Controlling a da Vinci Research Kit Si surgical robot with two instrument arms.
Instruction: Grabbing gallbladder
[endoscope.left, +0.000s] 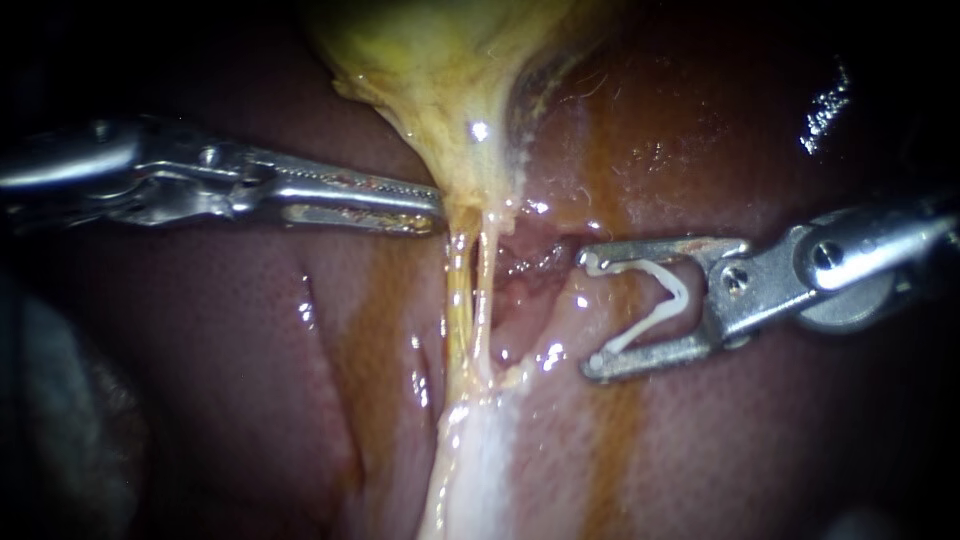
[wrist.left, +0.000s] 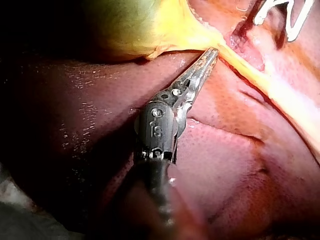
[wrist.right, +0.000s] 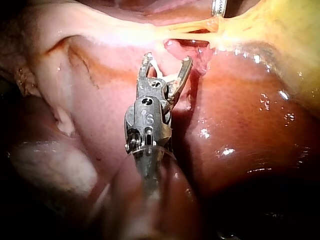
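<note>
Gallbladder (endoscope.left: 440, 70) is a yellow-green sac lying on the dark red liver (endoscope.left: 230, 350). It narrows to a pale yellow neck that ends level with both instrument tips. Left instrument (endoscope.left: 435, 210) reaches the gallbladder from the side. Its long toothed jaws are nearly together, with only a thin slit between them. The tips touch the edge of the gallbladder's neck, and no tissue is seen caught between the jaws. The left wrist view shows the same: the tip of the left instrument (wrist.left: 212, 52) rests against the yellow edge where the gallbladder (wrist.left: 145, 25) tapers off, and the jaws look narrow. Right instrument (endoscope.left: 588, 313) is on the opposite side of the gallbladder's neck, near it but apart, not touching it. Its jaws are spread wide and carry a white clip (endoscope.left: 680, 292). The clip is opened in a V, with one leg seated against each jaw and the mouth of the V facing the neck. Two thin yellowish strands (endoscope.left: 460, 300) run on from the gallbladder's neck, side by side and close together, and merge into pale whitish tissue farther from the gallbladder. A raw reddish pocket (endoscope.left: 520, 265) lies just past the neck, between the strands and the open clip. In the right wrist view the right instrument (wrist.right: 167, 60) has that pocket just ahead of its spread jaws. The gallbladder (wrist.right: 280, 25) is beyond and to one side, with the left instrument's metal tip (wrist.right: 218, 6) at its neck. The tissue is wet and glossy all round the gallbladder.
</note>
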